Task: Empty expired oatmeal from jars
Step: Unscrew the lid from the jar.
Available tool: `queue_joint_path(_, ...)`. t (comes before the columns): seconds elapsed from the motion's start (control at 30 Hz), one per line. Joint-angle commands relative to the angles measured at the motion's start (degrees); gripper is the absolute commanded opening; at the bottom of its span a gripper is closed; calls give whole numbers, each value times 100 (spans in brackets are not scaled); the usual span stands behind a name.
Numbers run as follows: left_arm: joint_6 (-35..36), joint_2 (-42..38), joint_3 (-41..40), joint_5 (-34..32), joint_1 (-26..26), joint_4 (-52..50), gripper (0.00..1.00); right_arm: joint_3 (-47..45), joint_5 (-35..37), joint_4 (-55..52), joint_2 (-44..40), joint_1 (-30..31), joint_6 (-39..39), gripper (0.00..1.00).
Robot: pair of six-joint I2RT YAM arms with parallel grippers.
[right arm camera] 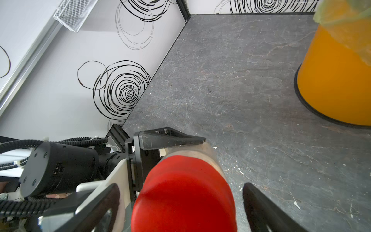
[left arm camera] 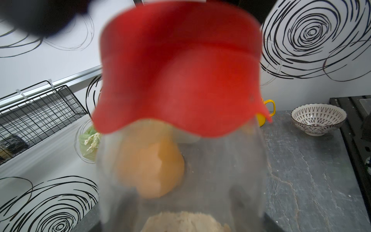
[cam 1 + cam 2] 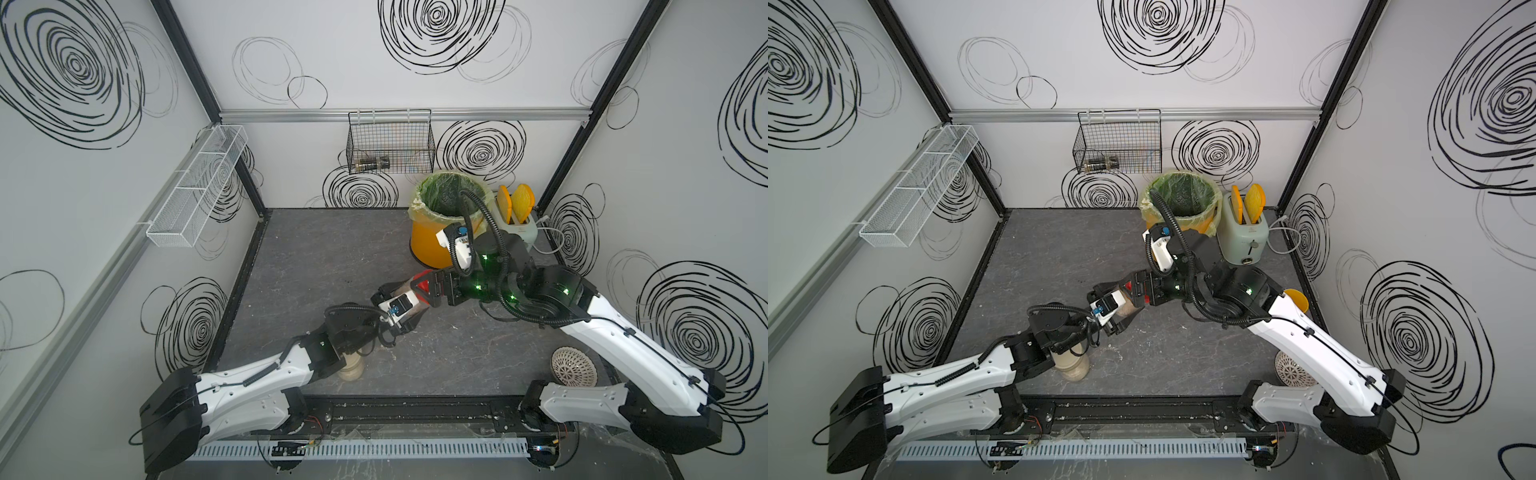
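We are looking over a dark grey, stone-patterned worktop (image 3: 332, 257) that is carrying everything here. Toward its back right corner a tall yellow-orange plastic bin (image 3: 428, 245) with a green liner is standing upright. A pale green toaster (image 3: 1241, 237) with two orange slices poking out is sitting just beside it. Near the front right, a white patterned bowl (image 2: 319, 118) is resting on the surface, partly hidden by the right arm in the top right view.

Near the front left, the wider clear cylindrical jar (image 3: 1075, 368) is standing upright on the worktop with pale beige contents showing through its wall. Its top is largely tucked under the left arm, so we are not making out its lid.

Above the middle of the worktop, the left fingers (image 1: 170, 138) are clamping the slimmer clear jar (image 3: 1128, 309) by its body. They are holding it off the surface, tilted, with its red screw cap (image 1: 184, 192) in place and pointing toward the right arm. The right fingers (image 1: 261, 204) are standing spread, one on each side of the red cap. In the right wrist view we are seeing a gap between each finger and the cap, so they are gripping nothing. The pale beige flaky oatmeal (image 2: 186, 221) is lying inside the slimmer jar, gathered at the end away from the cap.
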Motion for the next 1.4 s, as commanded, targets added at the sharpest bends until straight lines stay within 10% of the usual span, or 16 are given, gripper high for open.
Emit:
queue_joint_path(0.0, 115, -62, 61, -43, -37, 440, 70, 166, 258, -64, 26, 32, -61, 86)
queue_joint_path(0.23, -10, -141, 81, 21, -16, 396, 69, 178, 98, -58, 44, 23, -185, 51)
queue_joint_path(0.67, -522, -564, 95, 678, 241, 149, 67, -633, -3036, 490, -480, -1008, -3276, 45)
queue_joint_path(0.87, -583, -625, 50, 752, 234, 148, 66, -442, -3303, -28, -344, -1051, -4434, 41)
queue_joint_path(0.97, -616, -630, 51, 810, 232, 190, 66, -493, -3271, -21, -388, -1041, -4677, 53)
queue_joint_path(1.13, -645, -680, 9, 811, 233, 258, 66, -331, -2198, -100, -464, -1067, -4291, 99)
queue_joint_path(1.37, -583, -692, -99, 672, 253, 384, 67, -88, -1935, -262, -744, -1128, -3817, 98)
